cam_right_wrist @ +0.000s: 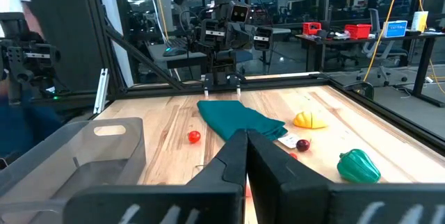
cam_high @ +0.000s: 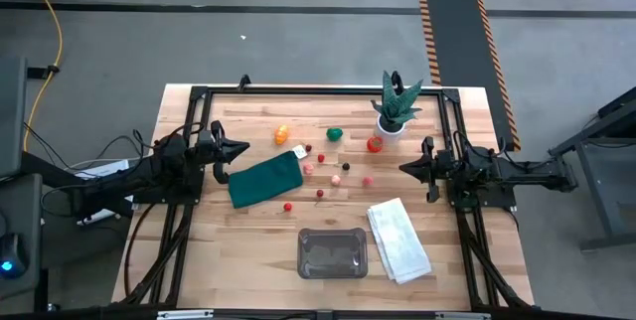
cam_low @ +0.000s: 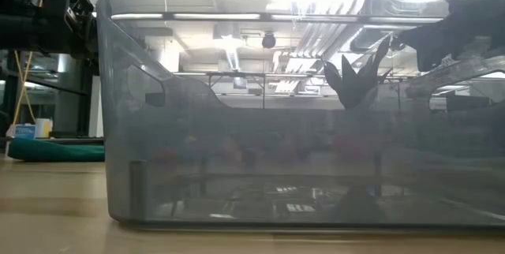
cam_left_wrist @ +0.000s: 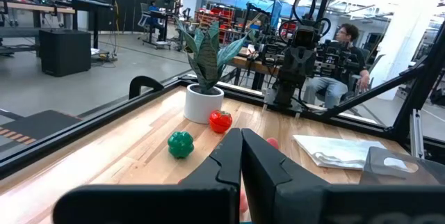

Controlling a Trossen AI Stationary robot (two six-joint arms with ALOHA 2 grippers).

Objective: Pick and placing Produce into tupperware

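- Picking is not yet starting: left gripper and right gripper are waiting pressed together, holding nothing.
- Produce is lying scattered on the counter between both grippers; tupperware is sitting clear and seemingly empty in front of it.
- Next, one gripper needs spreading over a piece.
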